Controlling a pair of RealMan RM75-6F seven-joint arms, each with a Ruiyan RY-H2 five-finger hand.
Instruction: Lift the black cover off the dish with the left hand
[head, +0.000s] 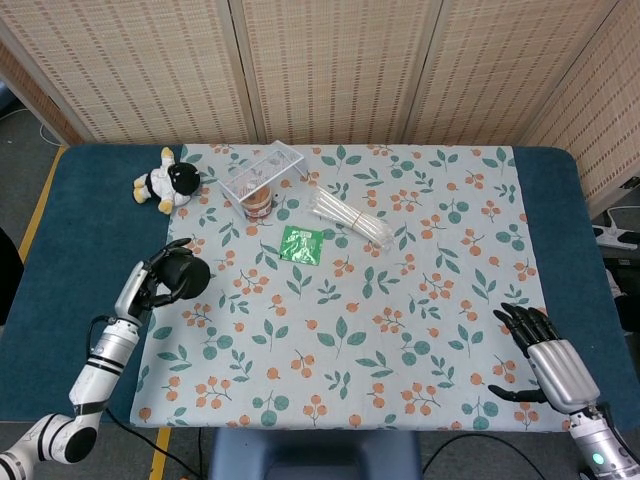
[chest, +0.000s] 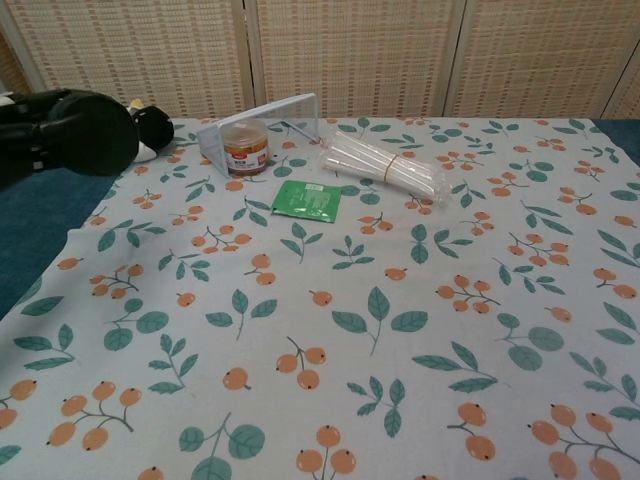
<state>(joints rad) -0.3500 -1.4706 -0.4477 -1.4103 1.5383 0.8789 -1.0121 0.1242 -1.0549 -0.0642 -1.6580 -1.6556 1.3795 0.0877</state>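
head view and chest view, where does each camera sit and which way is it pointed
Head view: high above the near edge, looking steeply down on the whole table; shows the left hand holding the black cover and the right hand.
Chest view: low at the near edge, looking across the cloth to the screens; only the left hand and cover at far left.
Shared: cover, jar, green packet, plush toy.

The black cover (head: 183, 274) – round, dark and smooth – is held in the left hand (head: 150, 287) above the cloth's left edge, tilted sideways
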